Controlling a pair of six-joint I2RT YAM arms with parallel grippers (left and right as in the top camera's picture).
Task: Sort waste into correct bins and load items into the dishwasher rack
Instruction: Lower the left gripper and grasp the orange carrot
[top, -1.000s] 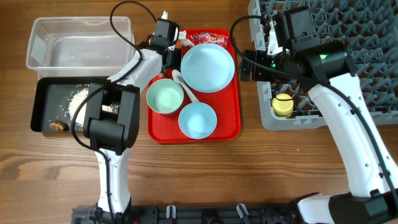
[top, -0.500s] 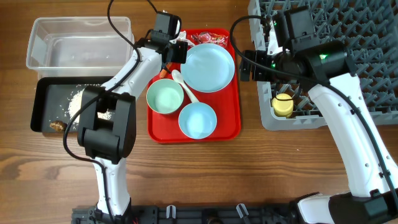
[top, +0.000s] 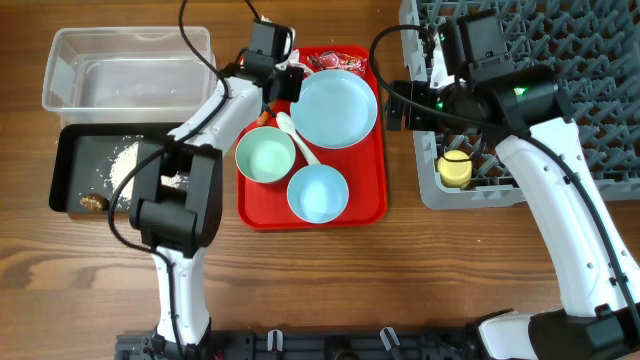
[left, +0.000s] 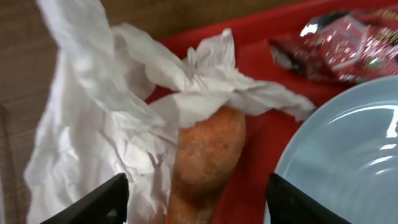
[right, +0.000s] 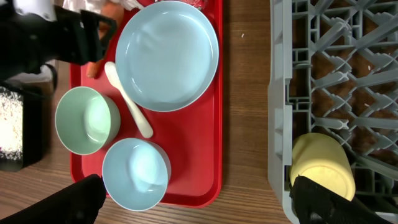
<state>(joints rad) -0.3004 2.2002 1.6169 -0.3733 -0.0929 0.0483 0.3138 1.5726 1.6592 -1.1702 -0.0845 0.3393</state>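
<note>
My left gripper (top: 283, 82) is open at the red tray's far left corner. In the left wrist view its fingers (left: 199, 186) straddle the orange carrot (left: 205, 155), which lies partly under the crumpled white tissue (left: 106, 124). The red wrapper (left: 342, 46) lies beyond, beside the pale blue plate (top: 334, 108). The mint bowl (top: 265, 155), blue bowl (top: 318, 193) and white spoon (top: 298, 137) sit on the tray. My right gripper (top: 395, 105) is open and empty, above the gap between tray and grey rack (top: 560, 60). The yellow cup (top: 455, 170) lies in the rack.
The clear tub (top: 125, 70) stands at the far left, with the black tray (top: 75, 150) in front of it holding rice (top: 125, 160) and a brown lump (top: 93, 203). The flat red tray (top: 365, 190) sits mid-table, and the rack fills the right side.
My left gripper has moved a little up and away, over the tissue and carrot at the tray's corner. The right arm has not moved.
</note>
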